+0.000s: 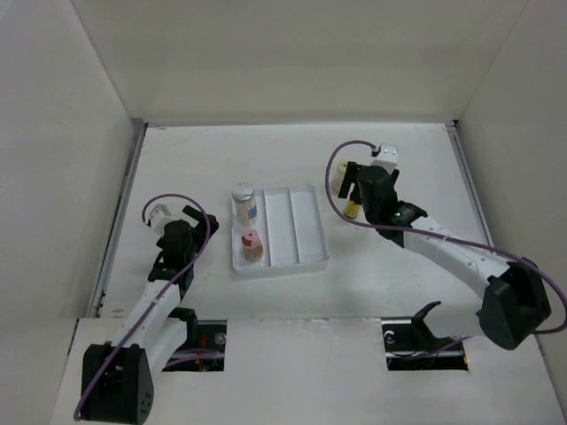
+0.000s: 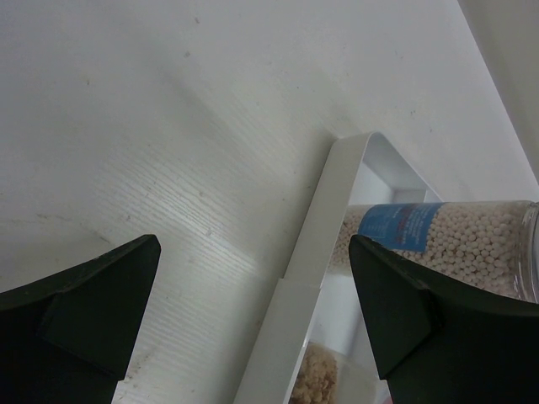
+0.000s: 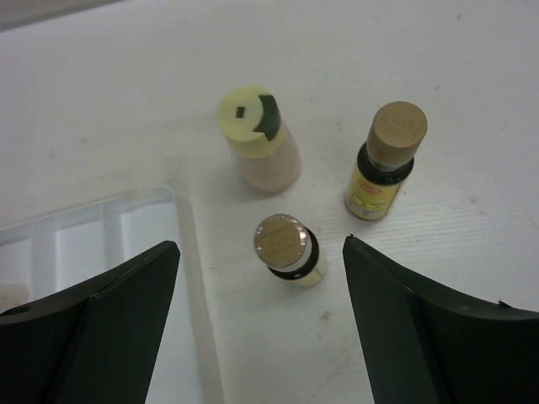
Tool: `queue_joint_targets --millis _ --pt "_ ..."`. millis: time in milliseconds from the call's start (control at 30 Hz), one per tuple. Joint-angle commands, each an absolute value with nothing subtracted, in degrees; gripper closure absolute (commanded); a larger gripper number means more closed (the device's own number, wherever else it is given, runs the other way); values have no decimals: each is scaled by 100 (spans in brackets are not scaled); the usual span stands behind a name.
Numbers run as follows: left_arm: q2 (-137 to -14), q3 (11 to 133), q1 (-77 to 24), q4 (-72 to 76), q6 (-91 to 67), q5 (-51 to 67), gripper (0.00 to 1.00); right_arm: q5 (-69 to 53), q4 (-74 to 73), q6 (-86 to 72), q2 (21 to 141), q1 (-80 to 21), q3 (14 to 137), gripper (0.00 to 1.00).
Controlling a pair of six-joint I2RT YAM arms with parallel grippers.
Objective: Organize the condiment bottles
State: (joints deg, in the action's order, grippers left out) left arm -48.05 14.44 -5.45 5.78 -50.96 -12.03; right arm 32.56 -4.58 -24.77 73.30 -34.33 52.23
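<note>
Two condiment bottles stand in the left compartment of the white tray (image 1: 301, 232): a silver-capped one with a blue label (image 1: 244, 202) and a pink-capped one (image 1: 252, 245). Right of the tray, three bottles stand on the table: a yellow-capped cream one (image 3: 257, 139), a brown-capped amber one with a yellow label (image 3: 383, 164), and a second brown-capped one (image 3: 286, 248). My right gripper (image 3: 259, 244) hovers open over that second one, its fingers well apart from it. My left gripper (image 2: 253, 278) is open and empty beside the tray's left rim (image 2: 316, 252), near the blue-labelled bottle (image 2: 446, 240).
White walls enclose the table on the left, back and right. In the top view the right arm (image 1: 443, 248) reaches from the near right toward the bottles, and the left arm (image 1: 164, 283) runs along the left side.
</note>
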Motion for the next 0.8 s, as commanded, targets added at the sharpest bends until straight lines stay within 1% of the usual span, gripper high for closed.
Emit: queue_joint_targets --millis 0,67,200,333,400,467,533,667,767 --pt "-4816 1582 -567 817 -5098 -1283 0 3208 -501 -2391 7680 -3257 5387 16" --pt "-4860 1634 -584 774 -5071 -1283 0 3086 -492 -2364 7961 -3186 5484 20" --pt "-4851 1573 -558 835 -5080 -1283 0 3146 -291 -2338 8314 -3160 5528 40" --pt "-4896 1617 -575 826 -5045 -1274 0 3295 297 -2110 8350 -3195 5397 54" --pt "-4878 1573 -584 861 -5071 -1292 0 3480 518 -1960 8358 -3203 5353 63" --pt "-4895 1591 -567 853 -5071 -1257 0 3577 501 -1890 8341 -3282 5370 67" --pt "-4896 1635 -567 809 -5045 -1248 0 3682 483 -1828 8157 -3387 5370 69" --pt "-4860 1556 -584 870 -5071 -1283 0 3718 483 -1758 7604 -3765 5449 70" --pt "-4931 1617 -576 853 -5054 -1257 0 3473 510 -1697 7602 -4178 5799 69"
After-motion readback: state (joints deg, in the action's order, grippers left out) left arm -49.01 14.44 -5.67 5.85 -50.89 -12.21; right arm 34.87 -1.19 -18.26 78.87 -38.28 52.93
